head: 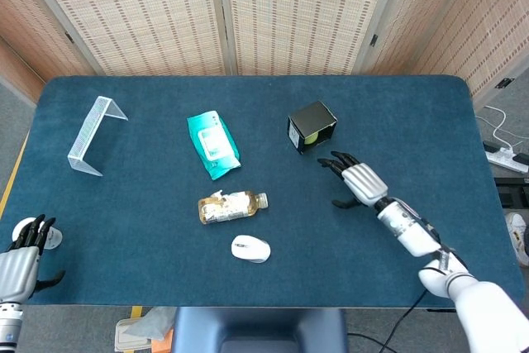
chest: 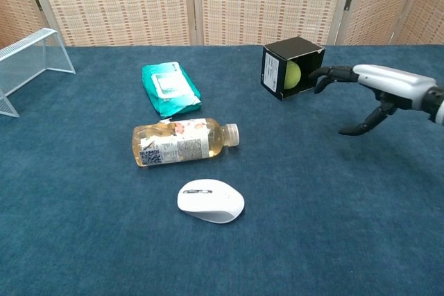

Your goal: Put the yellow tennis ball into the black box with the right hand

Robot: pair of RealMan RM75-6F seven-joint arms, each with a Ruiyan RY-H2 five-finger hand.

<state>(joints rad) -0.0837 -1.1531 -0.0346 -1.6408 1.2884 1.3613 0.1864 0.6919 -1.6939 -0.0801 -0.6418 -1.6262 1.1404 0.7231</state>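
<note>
The yellow tennis ball [chest: 291, 74] sits inside the black box [chest: 275, 67], which lies on its side with its mouth facing right. From above, the black box [head: 312, 126] shows a sliver of the ball [head: 313, 137] at its opening. My right hand [chest: 378, 90] hovers to the right of the box, fingers spread, holding nothing and clear of the ball. In the head view the right hand [head: 357, 178] is below and right of the box. My left hand [head: 21, 258] hovers over the table's near left edge, fingers apart and empty.
A teal wipes pack [chest: 170, 88], a lying bottle of amber drink [chest: 182, 142] and a white mouse [chest: 210, 200] occupy the middle of the blue table [chest: 333, 227]. A clear wire stand [head: 92, 134] is at the far left.
</note>
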